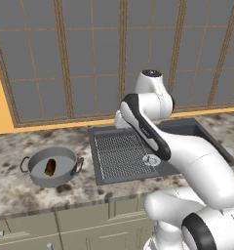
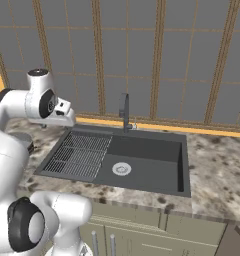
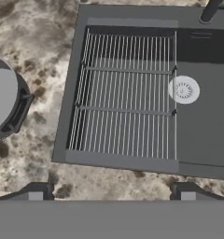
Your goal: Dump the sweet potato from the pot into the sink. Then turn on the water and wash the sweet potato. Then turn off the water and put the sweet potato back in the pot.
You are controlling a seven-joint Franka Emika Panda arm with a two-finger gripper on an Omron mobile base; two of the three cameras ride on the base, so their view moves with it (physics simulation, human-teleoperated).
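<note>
Your gripper [image 3: 111, 193] is hanging with its two dark fingertips [image 3: 37, 192] spread wide apart, gripping nothing and touching nothing. It is looking straight down from above the front lip of the sink, over the speckled stone counter [image 3: 39, 32].

Going left to right from where the fingers are pointing: off to the gripper's left, the pot [image 3: 4, 100] is sitting on the counter, well apart from the fingers, with one loop handle facing the basin. In the left base view you are seeing the sweet potato [image 1: 50, 167] lying inside the pot [image 1: 53, 166], near the middle of its floor. Ahead of the fingers, the sink [image 3: 132, 158] is spreading out, with its ribbed grid section [image 3: 125, 93] directly beyond the gripper. Further right, the round silver drain [image 3: 184, 89] is sitting on the flat basin floor just beside the grid. At the far right, the dark gooseneck faucet [image 2: 124, 112] is standing at the back rim of the sink [image 2: 184, 165].

Behind the counter, a grey panelled wall with brown battens [image 2: 142, 55] is running across the room, and pale cabinet fronts [image 1: 80, 219] are showing below the counter edge.
</note>
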